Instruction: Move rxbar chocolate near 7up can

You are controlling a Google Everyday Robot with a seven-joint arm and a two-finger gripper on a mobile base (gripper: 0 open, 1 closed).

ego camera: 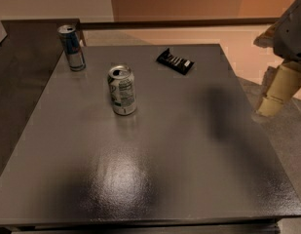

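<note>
The rxbar chocolate (175, 61) is a flat black wrapper with white print, lying at the far right of the grey table (189, 169). The 7up can (122, 90) stands upright, white with green print, left of the table's middle, nearer me than the bar and well apart from it. My gripper (269, 106) hangs off the table's right edge, level with the can, pointing down over the floor. It holds nothing that I can see and is far from both things.
A taller slim blue-and-silver can (72, 48) stands upright at the far left corner of the table. A dark counter (18, 67) adjoins the table on the left. A wall runs behind the far edge.
</note>
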